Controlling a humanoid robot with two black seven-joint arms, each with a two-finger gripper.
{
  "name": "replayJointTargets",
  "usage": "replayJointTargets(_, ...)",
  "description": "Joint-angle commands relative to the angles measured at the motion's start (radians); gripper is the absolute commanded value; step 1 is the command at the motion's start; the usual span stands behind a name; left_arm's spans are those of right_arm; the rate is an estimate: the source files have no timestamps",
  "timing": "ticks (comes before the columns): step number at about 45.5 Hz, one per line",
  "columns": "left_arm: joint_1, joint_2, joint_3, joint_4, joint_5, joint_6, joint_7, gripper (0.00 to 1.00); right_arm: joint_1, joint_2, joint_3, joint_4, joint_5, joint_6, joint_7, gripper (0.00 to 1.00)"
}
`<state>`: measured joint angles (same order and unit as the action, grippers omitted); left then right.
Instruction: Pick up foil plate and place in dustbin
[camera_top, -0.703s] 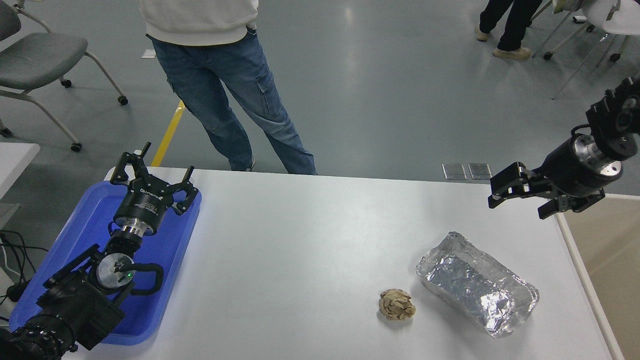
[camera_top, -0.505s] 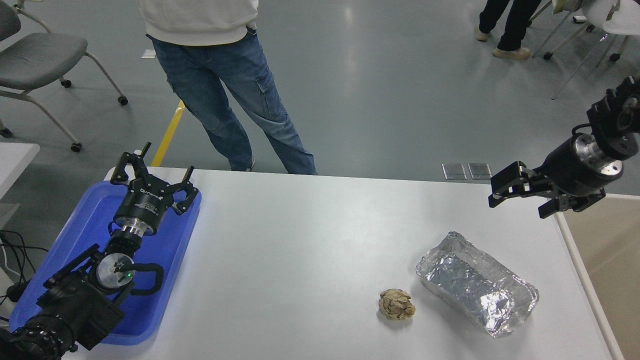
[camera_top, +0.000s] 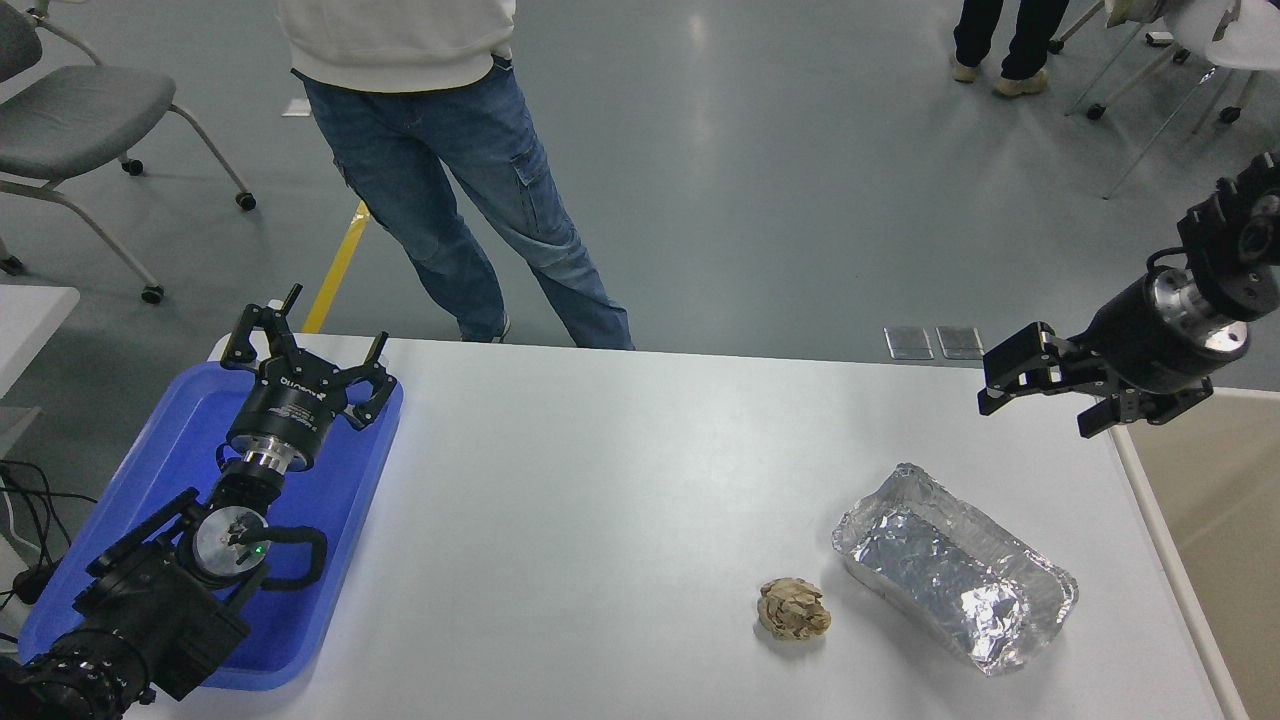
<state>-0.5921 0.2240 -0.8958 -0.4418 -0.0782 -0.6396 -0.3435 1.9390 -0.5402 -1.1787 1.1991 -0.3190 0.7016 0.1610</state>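
The foil plate (camera_top: 955, 567) is a crinkled silver oblong tray lying on the white table (camera_top: 600, 480) at the front right. The dustbin (camera_top: 1210, 510), beige inside with an off-white rim, stands against the table's right edge. My right gripper (camera_top: 1035, 405) is open and empty, held in the air above the table's far right corner, well behind the foil plate. My left gripper (camera_top: 300, 345) is open and parked over the blue tray at the left.
A small crumpled brown paper ball (camera_top: 793, 609) lies just left of the foil plate. A blue plastic tray (camera_top: 150, 470) sits at the table's left end. A person in jeans (camera_top: 450, 180) stands at the far side. Grey chairs stand on the floor.
My right arm has hardly moved, shifting only slightly. The person walking at the top right has stepped further away. The foil plate and paper ball have not moved.
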Motion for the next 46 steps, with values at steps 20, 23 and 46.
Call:
replayJointTargets(20,0.0,0.0,0.0,0.0,0.0,0.0,0.0,1.0,-0.006,0.003,0.01,-0.016,-0.003,-0.001,0.0,1.0)
replayJointTargets(23,0.0,0.0,0.0,0.0,0.0,0.0,0.0,1.0,-0.017,0.005,0.03,-0.041,-0.002,0.001,0.0,1.0)
replayJointTargets(46,0.0,0.0,-0.002,0.0,0.0,0.0,0.0,1.0,-0.028,-0.012,0.036,-0.07,0.02,-0.001,0.005,1.0)
